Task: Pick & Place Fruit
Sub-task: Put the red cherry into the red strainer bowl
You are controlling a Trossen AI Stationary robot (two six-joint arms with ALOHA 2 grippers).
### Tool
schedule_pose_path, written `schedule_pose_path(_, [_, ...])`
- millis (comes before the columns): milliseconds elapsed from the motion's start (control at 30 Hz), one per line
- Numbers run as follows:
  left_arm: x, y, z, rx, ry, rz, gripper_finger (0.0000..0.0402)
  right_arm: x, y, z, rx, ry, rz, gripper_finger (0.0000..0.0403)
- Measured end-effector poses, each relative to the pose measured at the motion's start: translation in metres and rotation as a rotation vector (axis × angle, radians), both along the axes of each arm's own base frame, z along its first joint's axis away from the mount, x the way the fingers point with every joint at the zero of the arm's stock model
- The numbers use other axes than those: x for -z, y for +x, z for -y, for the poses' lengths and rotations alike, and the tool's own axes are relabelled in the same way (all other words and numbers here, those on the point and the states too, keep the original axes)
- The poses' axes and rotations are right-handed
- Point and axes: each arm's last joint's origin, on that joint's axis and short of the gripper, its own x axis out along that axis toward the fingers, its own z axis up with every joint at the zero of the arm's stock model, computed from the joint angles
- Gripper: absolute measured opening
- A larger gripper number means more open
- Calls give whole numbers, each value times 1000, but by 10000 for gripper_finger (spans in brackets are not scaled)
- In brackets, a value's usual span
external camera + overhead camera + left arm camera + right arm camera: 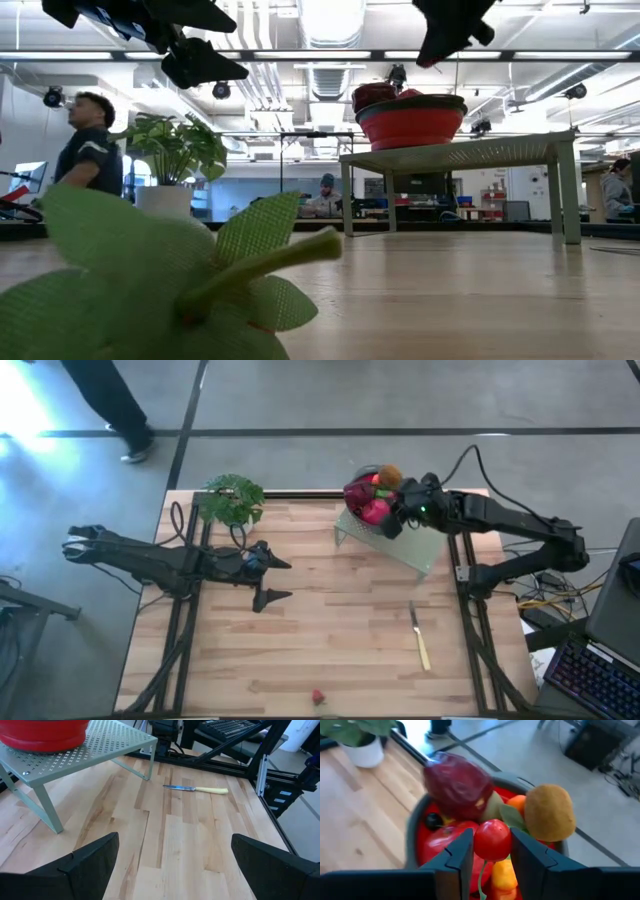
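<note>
Wooden table bears one knife; right pincer grasps one red fruit; left pincer gapes released.

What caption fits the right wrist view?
Right gripper clamps a small red fruit above the fruit-filled red bowl.

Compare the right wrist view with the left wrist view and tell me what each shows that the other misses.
Only the right wrist view shows the right gripper shut on a small red fruit, over the fruit piled in the bowl: a maroon plum-like piece, a brown kiwi and a potted plant beyond. Only the left wrist view shows the open left gripper, the knife on the table and the perforated stand. Both show the red bowl and the wooden table.
</note>
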Motion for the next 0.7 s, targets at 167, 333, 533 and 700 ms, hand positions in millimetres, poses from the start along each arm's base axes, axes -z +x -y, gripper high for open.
schedule_pose_path(167, [0, 0, 0, 0, 0, 0, 392, 5, -1, 19, 67, 25, -14, 106])
schedule_pose_path(333, [0, 0, 0, 0, 0, 0, 392, 9, -4, 27, 107, 42, -10, 119])
schedule_pose_path(533, [0, 0, 0, 0, 0, 0, 392, 16, -4, 30, 107, 60, -24, 109])
schedule_pose_path(700, [0, 0, 0, 0, 0, 0, 392, 21, -1, 31, 108, 66, -41, 107])
